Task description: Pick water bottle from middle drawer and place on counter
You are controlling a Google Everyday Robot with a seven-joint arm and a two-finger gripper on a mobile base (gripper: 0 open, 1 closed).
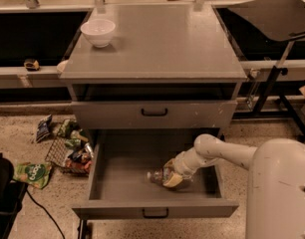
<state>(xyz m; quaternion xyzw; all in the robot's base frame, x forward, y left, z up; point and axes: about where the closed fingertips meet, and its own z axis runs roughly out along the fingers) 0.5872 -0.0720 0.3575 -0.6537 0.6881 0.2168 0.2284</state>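
The middle drawer (152,210) is pulled open, below the closed upper drawer. The water bottle (155,175) lies on its side on the drawer floor, right of centre, cap end pointing left. My gripper (171,177) reaches into the drawer from the right, low over the floor, and its fingers look closed around the bottle's body, hiding much of it. The counter (167,44) is the flat grey top of the cabinet, above and behind the gripper.
A white bowl (98,31) stands at the counter's back left. The closed drawer (153,114) sits above the open one. Snack bags and a wire basket (68,146) lie on the floor at left. A dark tilted panel (277,14) stands at right. My body (282,193) fills the lower right.
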